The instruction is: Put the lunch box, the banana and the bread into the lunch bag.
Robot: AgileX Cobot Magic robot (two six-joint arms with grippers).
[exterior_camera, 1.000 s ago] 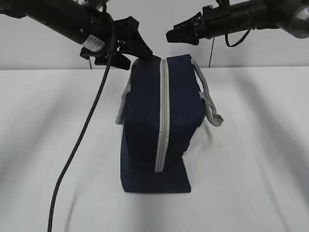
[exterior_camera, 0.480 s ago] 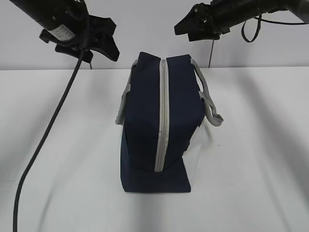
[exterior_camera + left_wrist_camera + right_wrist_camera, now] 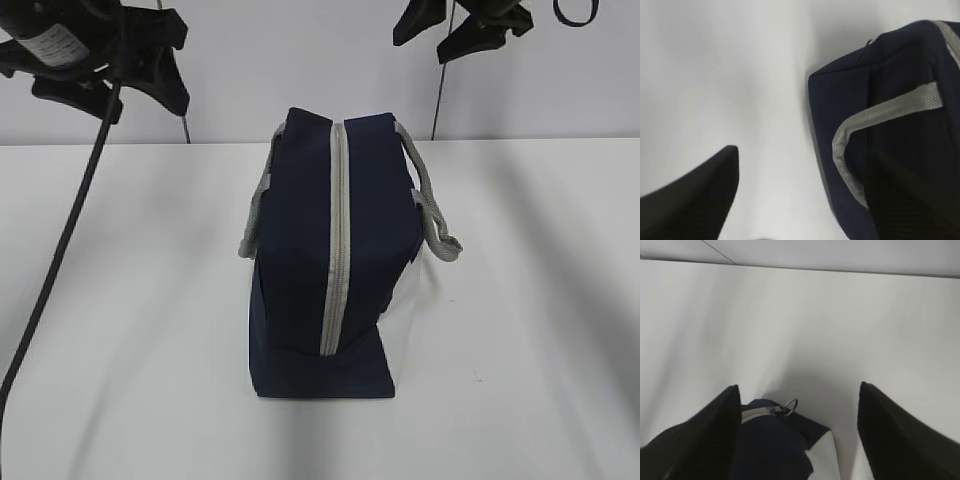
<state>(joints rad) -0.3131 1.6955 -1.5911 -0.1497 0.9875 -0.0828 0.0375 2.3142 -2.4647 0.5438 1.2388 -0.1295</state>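
- The left jaws (image 3: 150, 65) stand wide with nothing between them, hanging high over the tabletop (image 3: 120, 300), up and to the left of the lunch bag (image 3: 300, 270).
- The right jaws (image 3: 462, 25) are also wide and hold nothing, high at the far right above the bag's back end.
- The lunch bag stands upright mid-tabletop, its grey zipper (image 3: 335, 240) looking shut along the top, and the ring pull (image 3: 789, 407) lies at the far end.
- Lunch box, banana and bread show in no view; I judge they sit inside.
- Risk: any low pass could snag a strap handle (image 3: 435, 220) and tip the bag, which stands on a narrow base.
- Risk: the left arm's cable (image 3: 60, 250) hangs loose and could drag across the bag.
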